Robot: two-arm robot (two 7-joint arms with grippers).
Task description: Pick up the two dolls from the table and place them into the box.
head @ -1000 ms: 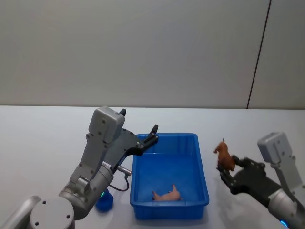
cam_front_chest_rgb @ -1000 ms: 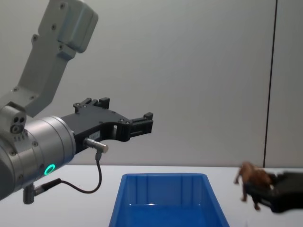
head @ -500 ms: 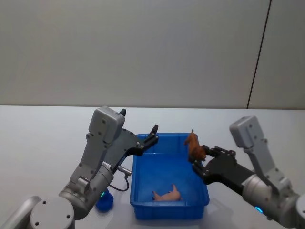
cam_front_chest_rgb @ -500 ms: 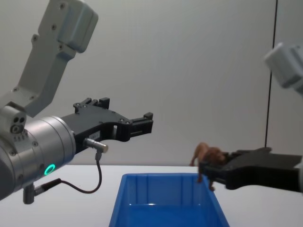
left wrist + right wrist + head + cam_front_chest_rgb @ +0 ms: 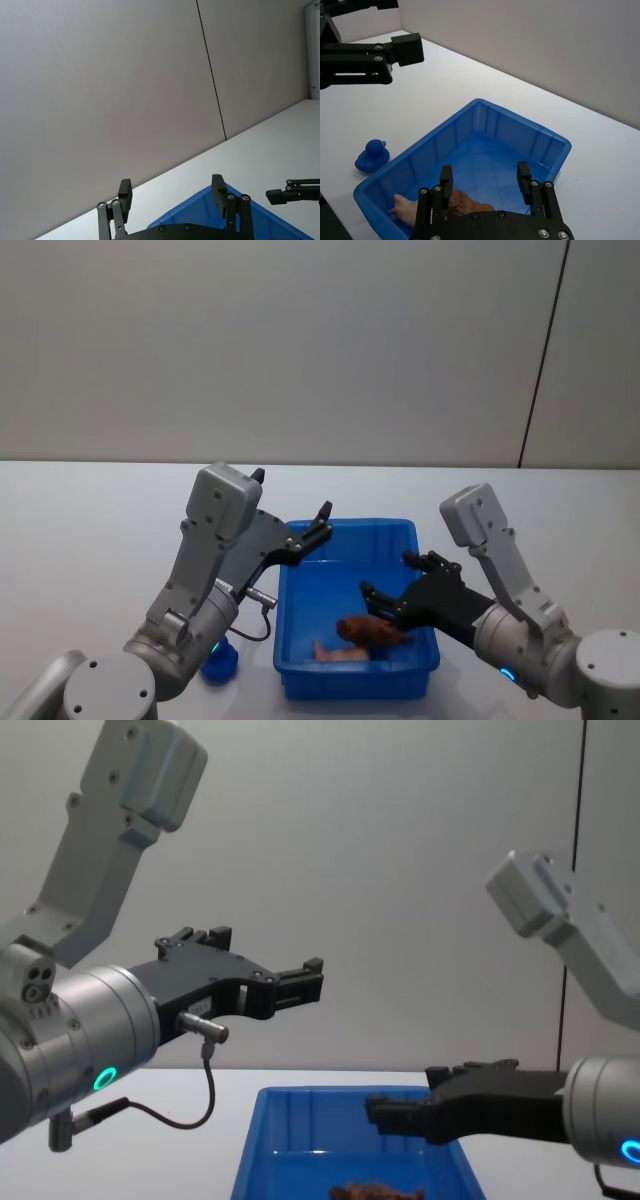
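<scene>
We find the right gripper (image 5: 388,576) poised over the box (image 5: 350,526), fingers spread wide and gripping nothing. Directly beneath it the reddish-brown doll (image 5: 370,630) lies on the box floor, touching the pale pink doll (image 5: 325,650) beside it at the near wall. The left gripper (image 5: 171,185) is held raised above the box's left rim, likewise spread and empty. The box rests on the white table (image 5: 80,520). A small blue duck (image 5: 218,665) stands on the table just left of the box.
</scene>
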